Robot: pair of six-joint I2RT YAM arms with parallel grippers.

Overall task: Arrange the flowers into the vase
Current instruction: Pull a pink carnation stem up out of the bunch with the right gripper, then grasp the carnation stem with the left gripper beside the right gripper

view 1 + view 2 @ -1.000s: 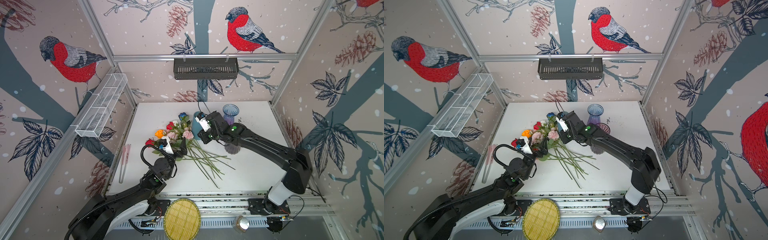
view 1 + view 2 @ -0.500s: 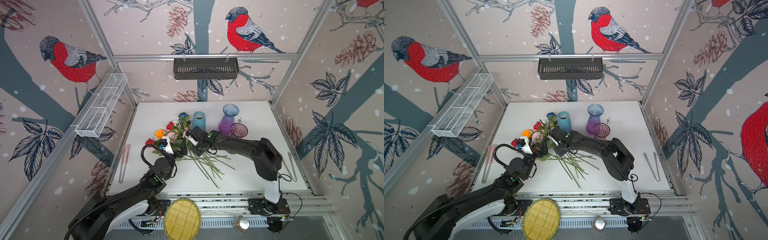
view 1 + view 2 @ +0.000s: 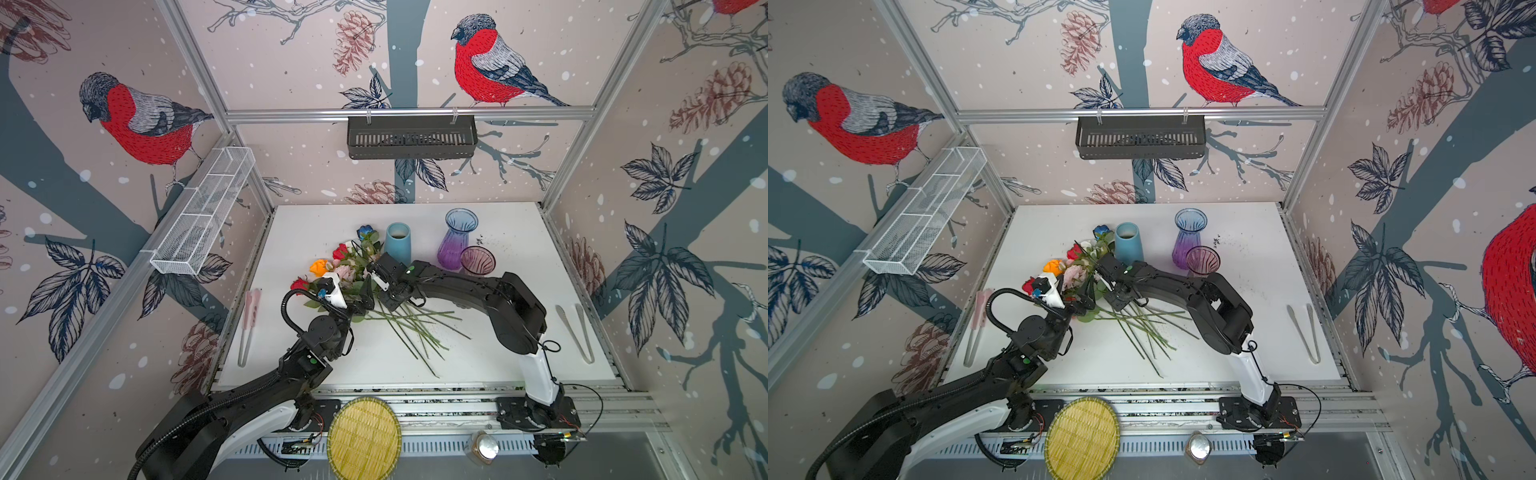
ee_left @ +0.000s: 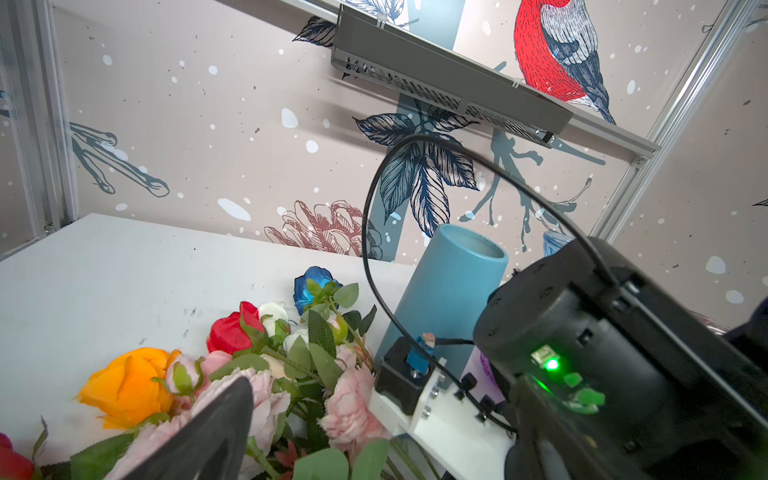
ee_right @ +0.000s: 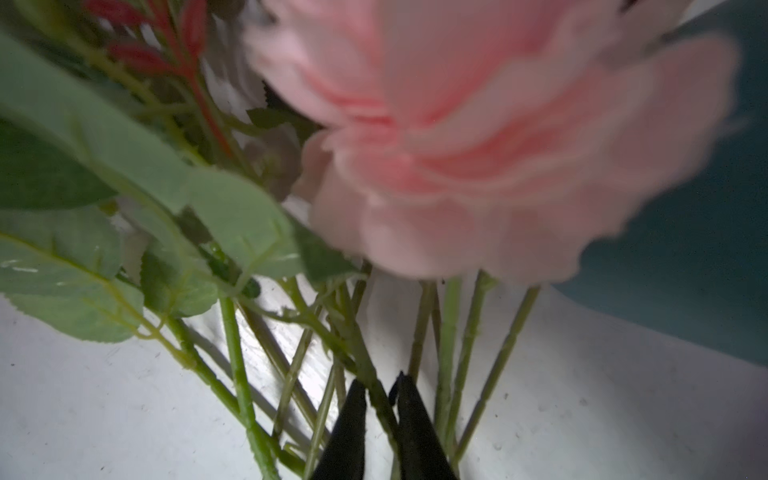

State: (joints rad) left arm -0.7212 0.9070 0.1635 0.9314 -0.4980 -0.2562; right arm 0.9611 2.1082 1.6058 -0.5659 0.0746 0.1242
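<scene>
Nearest the base rail, the stems (image 3: 415, 328) fan out over the white table (image 3: 519, 332), crossing one another, with the blooms bunched at the far-left end. In the right wrist view the right gripper (image 5: 380, 399) has its two dark fingers nearly together around one green stem (image 5: 376, 395), high on it and just below a big pink bloom (image 5: 478, 137); they look pinched on it, though whether the grip is firm I cannot tell. Other stems lie touching on both sides, so a straight lift would probably drag neighbours along.

To do this pick well, the grip should be confirmed on that single stem, then the lift made slowly and up along the stem's own line, so the leaves (image 5: 124, 199) slide free of the tangle instead of snagging.

The left gripper (image 3: 361, 297) sits just beside it over the leafy part of the bunch, jaws wide apart and holding nothing; one finger (image 4: 208, 436) shows in its wrist view beside the orange rose (image 4: 129, 386). It could press the rest of the flowers (image 3: 349, 266) down during the lift.

Farther back stand the blue vase (image 3: 398, 245), nearest the blooms, then the purple glass vase (image 3: 457, 241) with a small glass cup (image 3: 478, 261) beside it. All appear empty. Which vase is meant I cannot tell; the blue one is the shortest carry, and the stem needs tipping upright before its end goes in.
</scene>
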